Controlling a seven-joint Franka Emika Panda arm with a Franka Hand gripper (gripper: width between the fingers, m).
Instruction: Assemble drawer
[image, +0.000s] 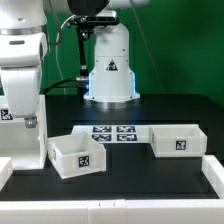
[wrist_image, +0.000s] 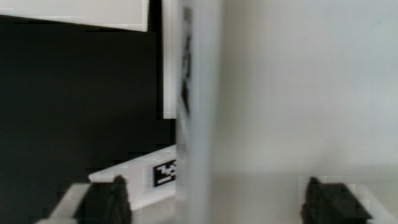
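Near edge: I'm seeing a white raised rail (image: 212, 178) on the matte black table (image: 130, 180), at the exterior view's right front.
Drawer: there it is, the small white plastic open-top square tray with thick walls, the drawer (image: 78, 160). It sits upright on the table, left of centre in the exterior view, with its black-and-white square tag facing the camera. Nothing rests in it that I can see.
Arm: the white Panda arm (image: 22, 80) hangs down at the exterior view's left, near the drawer's left side.
Gripper: on the wrist view, the 2-finger gripper (wrist_image: 217, 188) has its dark fingers (wrist_image: 107, 200) spread wide with nothing pinched. A blurred white surface fills the space between them; I cannot tell what it is or whether it touches.
Wrist tag: 1 black-and-white tag (wrist_image: 166, 172) shows on a white edge beyond the fingers. I cannot tell which part carries it.
Marker board: the thin flat white marker board (image: 112, 133) lies behind the drawer, tags facing up.
Larger box: a wider white plastic open-top box (image: 178, 142) stands at the exterior view's right with a tag on its near wall, well apart from the drawer.
Base: the white robot base (image: 110, 70), with a triangular warning sign, stands farthest back at centre.
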